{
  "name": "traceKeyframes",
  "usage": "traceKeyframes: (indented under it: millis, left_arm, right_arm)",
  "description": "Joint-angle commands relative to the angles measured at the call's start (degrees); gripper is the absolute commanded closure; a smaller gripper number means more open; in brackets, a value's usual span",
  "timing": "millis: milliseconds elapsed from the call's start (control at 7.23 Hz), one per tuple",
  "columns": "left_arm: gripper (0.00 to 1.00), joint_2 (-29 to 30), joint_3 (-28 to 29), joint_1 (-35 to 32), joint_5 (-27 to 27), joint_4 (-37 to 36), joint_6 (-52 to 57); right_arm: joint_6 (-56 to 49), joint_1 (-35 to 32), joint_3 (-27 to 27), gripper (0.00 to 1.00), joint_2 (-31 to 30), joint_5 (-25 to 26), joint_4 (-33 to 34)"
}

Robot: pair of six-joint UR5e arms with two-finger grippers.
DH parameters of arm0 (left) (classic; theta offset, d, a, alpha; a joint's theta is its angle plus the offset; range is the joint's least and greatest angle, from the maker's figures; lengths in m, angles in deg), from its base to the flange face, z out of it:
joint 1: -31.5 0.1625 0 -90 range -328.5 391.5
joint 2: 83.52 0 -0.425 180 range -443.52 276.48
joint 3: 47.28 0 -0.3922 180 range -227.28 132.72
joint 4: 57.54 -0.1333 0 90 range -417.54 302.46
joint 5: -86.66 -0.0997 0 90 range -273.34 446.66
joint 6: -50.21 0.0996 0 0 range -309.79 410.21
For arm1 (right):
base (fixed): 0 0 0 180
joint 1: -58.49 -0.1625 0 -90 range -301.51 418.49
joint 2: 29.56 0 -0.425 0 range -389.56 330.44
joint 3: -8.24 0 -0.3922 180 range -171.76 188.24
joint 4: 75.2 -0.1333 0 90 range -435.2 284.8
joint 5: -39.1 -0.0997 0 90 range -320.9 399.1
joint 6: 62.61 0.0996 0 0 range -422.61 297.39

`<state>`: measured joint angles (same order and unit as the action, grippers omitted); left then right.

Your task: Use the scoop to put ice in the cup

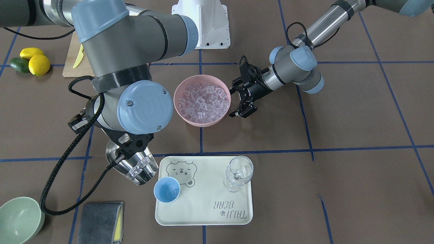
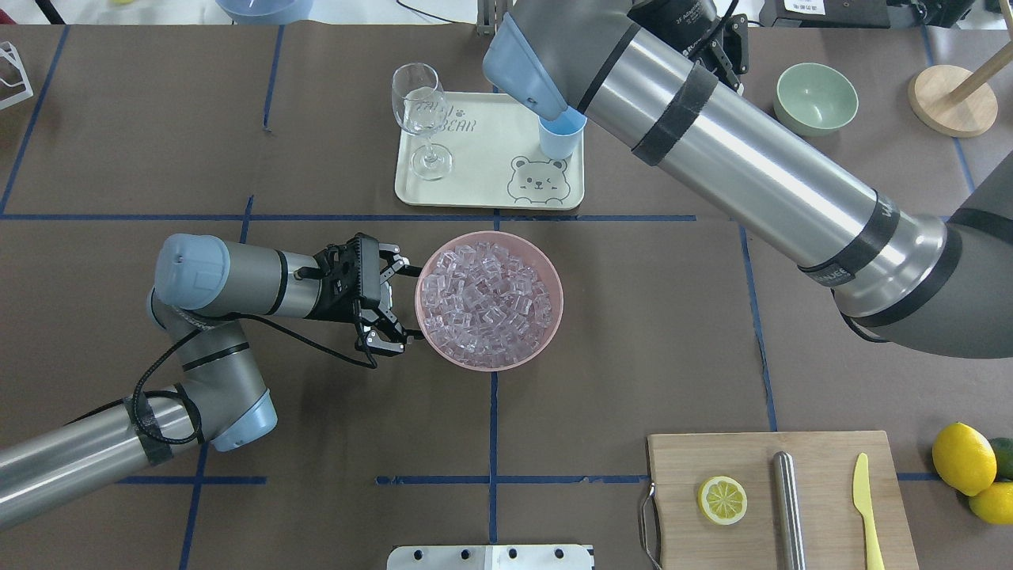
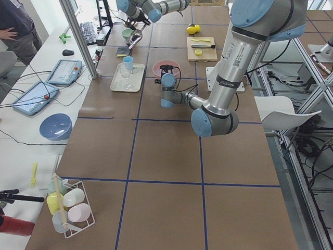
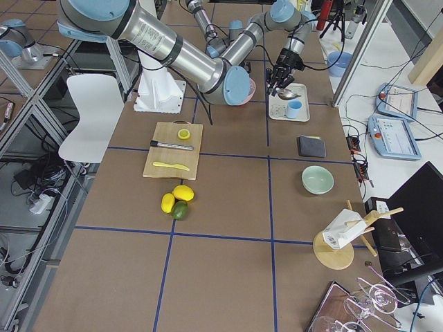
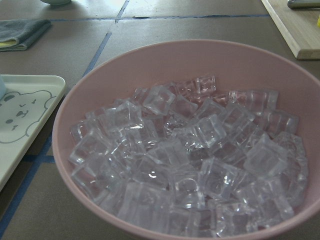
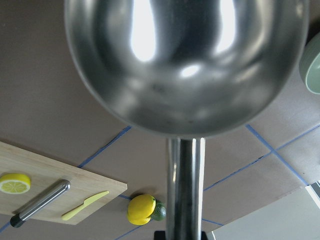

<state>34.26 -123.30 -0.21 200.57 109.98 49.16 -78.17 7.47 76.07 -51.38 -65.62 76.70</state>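
Note:
My right gripper is shut on the handle of the steel scoop. The scoop holds a few ice cubes and hangs tilted just left of the light-blue cup, well above the table. The cup stands on the pale tray. The right wrist view shows the scoop's underside and handle. A pink bowl full of ice sits mid-table. My left gripper is open and empty, jaws facing the bowl's rim. The left wrist view shows the ice close up.
A clear wine glass with a cube inside stands on the tray's other side. A green bowl and a grey cloth lie near the scoop. A cutting board holds a lemon slice, a steel cylinder and a yellow knife.

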Motion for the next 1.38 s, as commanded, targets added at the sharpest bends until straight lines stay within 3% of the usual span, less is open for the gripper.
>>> traceKeyframes:
  millis: [0,1246]
  left_arm:
    - [0.00,0.0,0.0,0.0,0.0,0.0,0.0]
    - [0.00,0.0,0.0,0.1,0.1,0.0,0.0]
  right_arm:
    - [-5.8,0.0,-0.9,1.00,0.5,2.8,1.6]
    - [-6.7,0.0,-1.0,1.00,0.6,2.4,1.8]
